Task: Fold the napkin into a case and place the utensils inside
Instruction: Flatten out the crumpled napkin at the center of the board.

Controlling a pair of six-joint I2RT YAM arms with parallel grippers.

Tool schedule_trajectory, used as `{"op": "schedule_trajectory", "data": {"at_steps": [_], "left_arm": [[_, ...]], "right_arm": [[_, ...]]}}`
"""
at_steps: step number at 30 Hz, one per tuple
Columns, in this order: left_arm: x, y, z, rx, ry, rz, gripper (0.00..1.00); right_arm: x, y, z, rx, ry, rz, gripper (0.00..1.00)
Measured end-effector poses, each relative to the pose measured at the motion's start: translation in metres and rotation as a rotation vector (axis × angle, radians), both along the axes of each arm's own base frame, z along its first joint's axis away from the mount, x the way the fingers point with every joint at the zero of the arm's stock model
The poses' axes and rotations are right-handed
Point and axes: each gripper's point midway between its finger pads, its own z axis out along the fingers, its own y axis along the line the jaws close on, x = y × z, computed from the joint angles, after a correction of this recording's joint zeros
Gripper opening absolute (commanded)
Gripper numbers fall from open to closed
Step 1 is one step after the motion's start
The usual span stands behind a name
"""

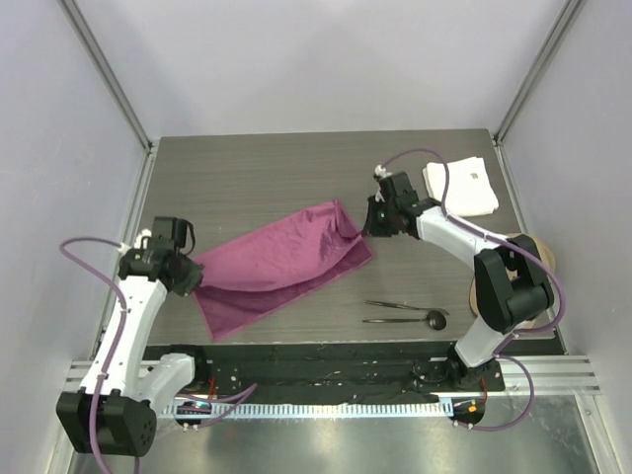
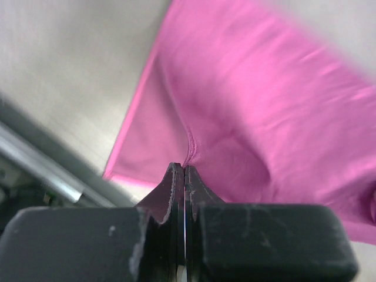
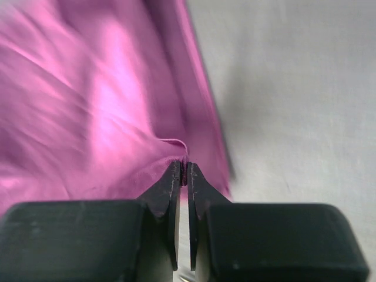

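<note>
The napkin [image 1: 276,267] is spread across the middle of the table [image 1: 257,168], running on a slant from the near left to the far right. It is seen as a thin magenta-purple cloth, plain and unmarked, drawn out into a long band between the two arms. Two layers can be made out: a wider upper sheet, and a narrower strip showing along the near edge below it. Soft creases are pulled along its length, and the far right end is gathered into a small peak.

The left gripper [image 1: 194,279] is closed on the napkin's left end. In the left wrist view, the cloth [image 2: 247,106] is pinched between the shut fingertips [image 2: 185,171] and puckers into a fold just above them.

The right gripper [image 1: 368,229] is closed on the right end. In the right wrist view, a small curl of the cloth's [image 3: 100,111] edge is caught between the fingertips [image 3: 182,169].

The utensils [image 1: 400,308] are laid side by side on the table near the right arm's base, apart from the napkin. The spoon [image 1: 410,319] is turned with its round black head to the right.

A folded white cloth [image 1: 462,188] is placed at the far right corner.
</note>
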Motion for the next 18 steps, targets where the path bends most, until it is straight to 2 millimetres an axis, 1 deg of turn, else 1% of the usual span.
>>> {"op": "schedule_trajectory", "data": {"at_steps": [2,3,5,7,8,10,11,14,16,18], "left_arm": [[0.024,0.006,0.026,0.042,-0.075,-0.013,0.0],[0.037,0.009,0.037,0.066,-0.108,-0.018,0.0],[0.065,0.018,0.058,0.12,-0.181,-0.016,0.0],[0.088,0.028,0.069,0.163,-0.23,0.0,0.0],[0.096,0.035,0.07,0.18,-0.241,0.015,0.0],[0.111,0.053,0.069,0.209,-0.252,0.057,0.0],[0.118,0.065,0.066,0.221,-0.253,0.091,0.0],[0.139,0.101,0.053,0.243,-0.246,0.176,0.0],[0.157,0.122,0.04,0.245,-0.24,0.21,0.0],[0.176,0.137,0.029,0.236,-0.236,0.22,0.0]], "right_arm": [[0.025,0.013,0.025,0.045,-0.076,0.005,0.09],[0.044,0.023,0.043,0.083,-0.137,0.007,0.09],[0.074,0.04,0.073,0.148,-0.236,0.016,0.09],[0.106,0.06,0.1,0.22,-0.334,0.031,0.09],[0.123,0.071,0.11,0.257,-0.374,0.039,0.09],[0.15,0.089,0.122,0.319,-0.435,0.058,0.09],[0.162,0.099,0.124,0.347,-0.454,0.068,0.09],[0.189,0.12,0.115,0.402,-0.482,0.092,0.1],[0.206,0.132,0.103,0.43,-0.495,0.105,0.1],[0.219,0.142,0.094,0.453,-0.506,0.111,0.1]]}}
